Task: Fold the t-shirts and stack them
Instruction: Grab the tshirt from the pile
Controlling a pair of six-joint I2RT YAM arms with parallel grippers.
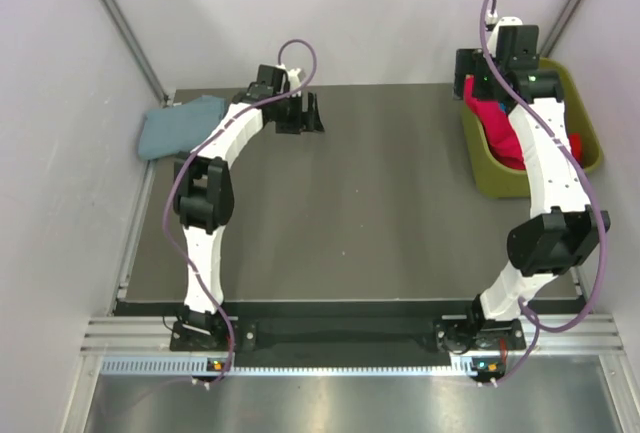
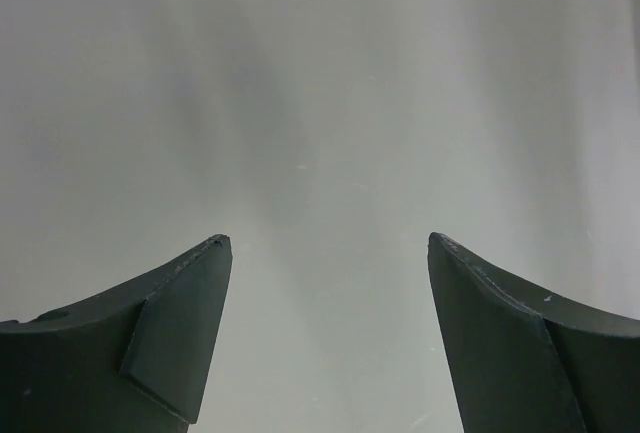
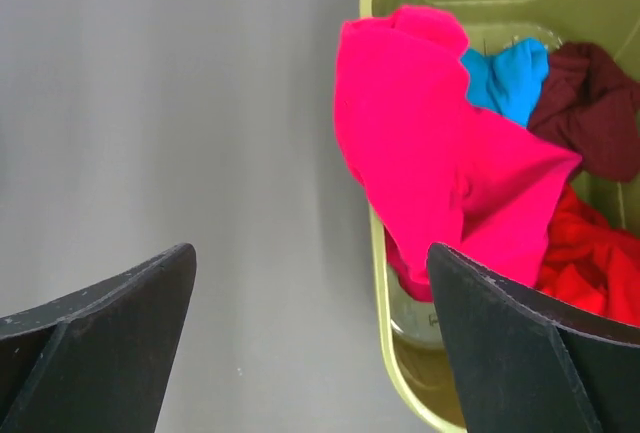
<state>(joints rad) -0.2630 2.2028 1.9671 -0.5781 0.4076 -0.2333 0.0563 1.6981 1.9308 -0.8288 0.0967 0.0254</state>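
Observation:
A dusty blue-grey t-shirt (image 1: 178,130) lies folded at the table's far left edge. My left gripper (image 1: 308,113) (image 2: 330,253) hovers open to its right, with only bare table between its fingers. Several t-shirts are heaped in the olive bin (image 1: 500,181): a crimson one (image 3: 430,153) (image 1: 493,125) draped over the rim, then bright blue (image 3: 505,78), maroon (image 3: 590,103) and red (image 3: 590,253). My right gripper (image 1: 474,75) (image 3: 310,253) is open and empty above the bin's left rim (image 3: 378,243). One finger is over the table and the other is over the crimson t-shirt.
The dark grey table (image 1: 380,203) is enclosed by pale walls on the left, back and right. The bin sits in the back right corner against the wall. Both arm bases stand at the near edge.

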